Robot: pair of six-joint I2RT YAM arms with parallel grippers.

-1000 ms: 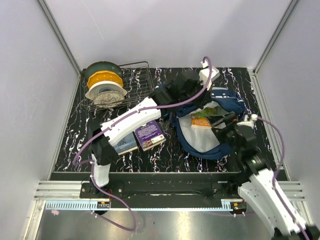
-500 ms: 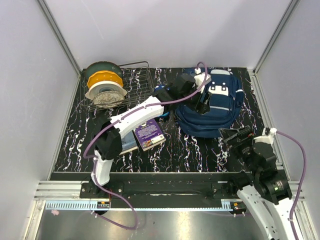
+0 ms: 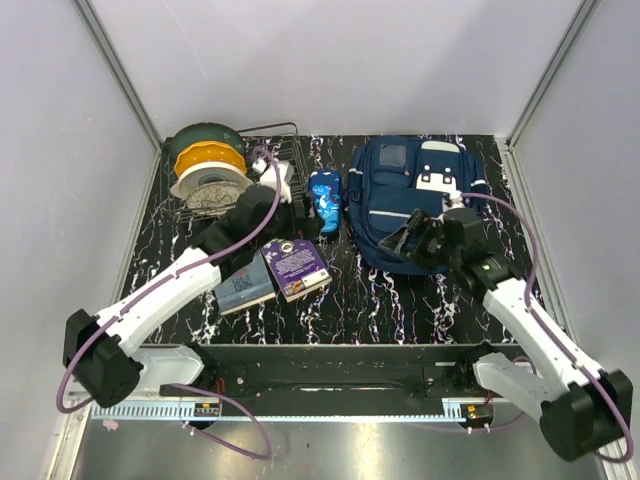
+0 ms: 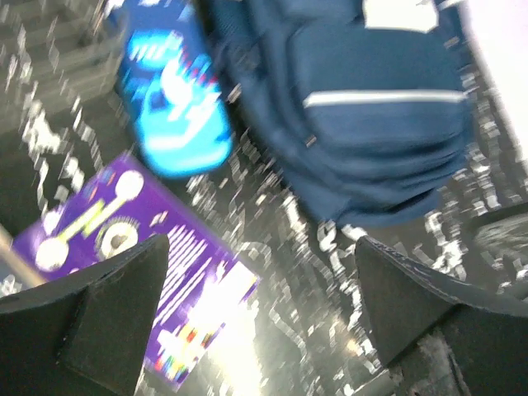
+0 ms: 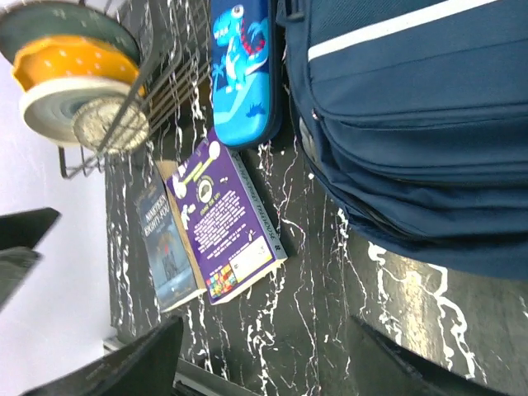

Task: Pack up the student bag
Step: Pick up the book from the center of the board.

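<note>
Barely started: the bag (image 3: 415,200) looks closed, far right; pencil case (image 3: 325,199), purple book (image 3: 297,268) and second book (image 3: 243,286) lie outside, left of it. Your left claw (image 4: 260,242) and right claw (image 5: 266,322) both gape, empty.

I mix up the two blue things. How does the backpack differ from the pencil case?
The backpack is much larger than the pencil case. The backpack is navy fabric with white stripes; the pencil case is glossy bright blue with a dinosaur picture. Both lie flat, side by side.
</note>
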